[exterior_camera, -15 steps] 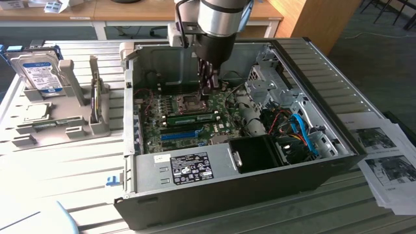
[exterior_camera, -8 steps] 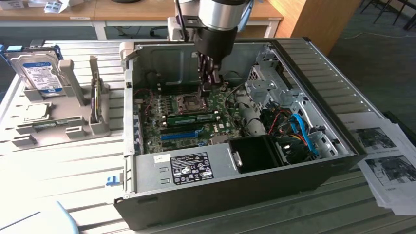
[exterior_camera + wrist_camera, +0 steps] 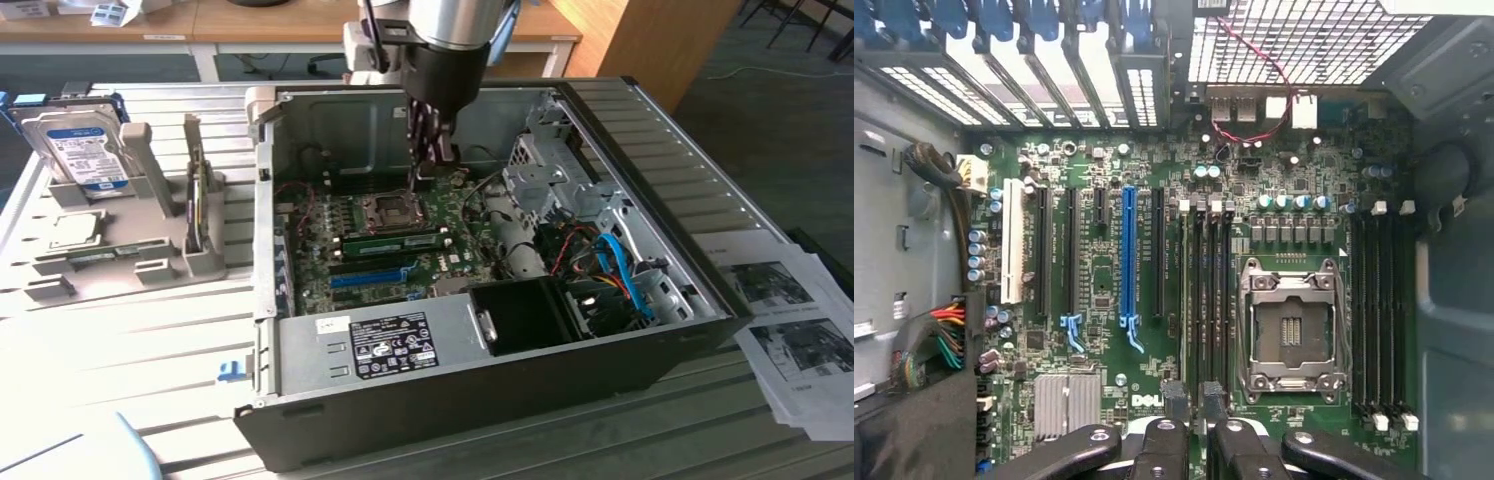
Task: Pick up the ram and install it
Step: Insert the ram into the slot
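A long green ram with a pale label stands on edge in a black slot of the motherboard, between the processor socket and the long blue slot. My gripper hangs inside the open computer case, above the board and slightly behind the ram, not touching it. In the wrist view my gripper is over one end of the black memory slots, beside the socket. Its fingertips stand a little apart with nothing visible between them.
The case walls and drive cage close in around the board, and a black fan shroud and cables are at the exterior view's right. A grey rack at its left holds a hard drive and a silver chip. Papers lie outside the case.
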### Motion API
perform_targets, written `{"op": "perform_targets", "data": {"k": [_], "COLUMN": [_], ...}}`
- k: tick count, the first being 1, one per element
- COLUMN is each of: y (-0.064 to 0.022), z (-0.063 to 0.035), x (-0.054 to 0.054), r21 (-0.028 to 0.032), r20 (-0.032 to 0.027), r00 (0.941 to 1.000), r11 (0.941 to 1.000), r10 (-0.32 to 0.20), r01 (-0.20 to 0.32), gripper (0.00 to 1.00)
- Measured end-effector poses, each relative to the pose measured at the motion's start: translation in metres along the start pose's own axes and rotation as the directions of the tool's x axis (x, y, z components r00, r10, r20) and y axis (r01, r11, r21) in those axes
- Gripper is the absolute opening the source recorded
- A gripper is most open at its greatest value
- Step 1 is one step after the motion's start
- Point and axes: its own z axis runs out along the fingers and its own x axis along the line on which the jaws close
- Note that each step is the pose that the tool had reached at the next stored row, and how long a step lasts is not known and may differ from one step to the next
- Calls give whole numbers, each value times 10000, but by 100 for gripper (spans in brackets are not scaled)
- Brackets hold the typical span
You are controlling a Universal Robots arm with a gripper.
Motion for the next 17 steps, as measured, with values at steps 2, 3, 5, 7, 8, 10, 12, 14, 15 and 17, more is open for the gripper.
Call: {"op": "perform_targets", "data": {"k": [2, 3, 5, 7, 8, 10, 12, 14, 15, 17], "y": [1, 2, 3, 3, 4, 5, 5, 5, 5, 5], "z": [-25, -33, -50, -70, -81, -101, -104, -105, -105, -105], "x": [0, 0, 0, 0, 0, 0, 0, 0, 0, 0], "r21": [0, 0, 0, 0, 0, 0, 1, 0, 0, 0], "r20": [1, 1, 1, 1, 0, -1, 2, 0, 0, 0], "r00": [10000, 10000, 10000, 10000, 10000, 10000, 10000, 10000, 10000, 10000], "r11": [10000, 10000, 10000, 10000, 10000, 10000, 10000, 10000, 10000, 10000], "r10": [0, 0, 0, 0, 0, 0, 0, 0, 0, 0], "r01": [0, 0, 0, 0, 0, 0, 0, 0, 0, 0], "gripper": [18, 18, 18, 18, 18, 18, 18, 18, 18, 18]}}
